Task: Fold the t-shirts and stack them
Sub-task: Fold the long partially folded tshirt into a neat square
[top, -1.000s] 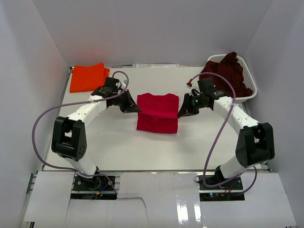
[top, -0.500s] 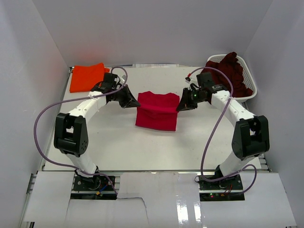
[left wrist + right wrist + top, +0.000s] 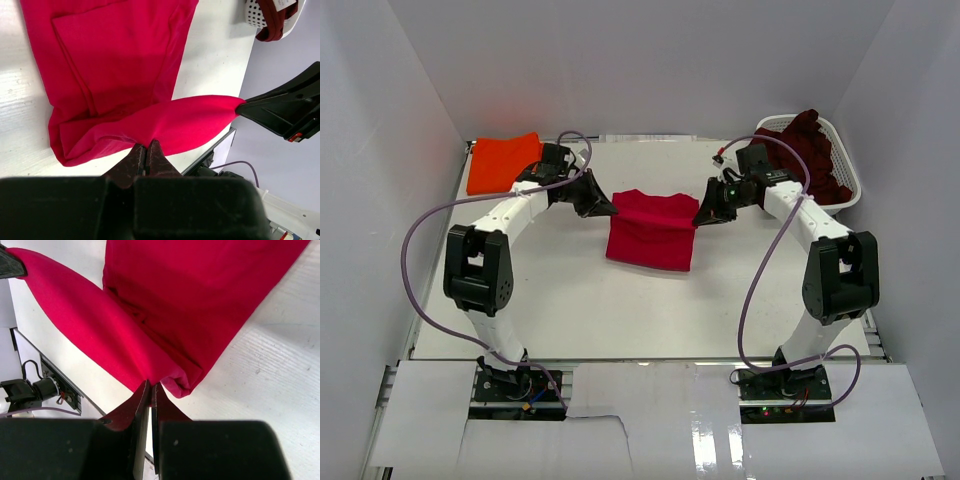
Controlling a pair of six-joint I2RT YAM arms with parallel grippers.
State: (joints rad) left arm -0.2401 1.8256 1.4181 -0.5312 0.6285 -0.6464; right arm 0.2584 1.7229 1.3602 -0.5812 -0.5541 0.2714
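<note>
Walls (image 3: 640, 60): plain white panels on three sides, matte.
Table (image 3: 570, 290): white, flat, with a faint grain in the wrist views.
Red shirt (image 3: 650, 232): mid-table. Soft crimson cloth folded to a rough rectangle, smooth with a few creases. Its lower layers lie flat, and one edge is raised as a sagging band strung between the two grippers.
Maroon shirt (image 3: 805, 150): far right, a crumpled heap spilling over the basket (image 3: 845, 160), which is white plastic lattice.
Orange shirt (image 3: 504, 162): far left corner, folded flat.
Left gripper (image 3: 146, 147): jaws pinched tight on the band's left end.
Right gripper (image 3: 150, 385): jaws pinched tight on the band's right end.
</note>
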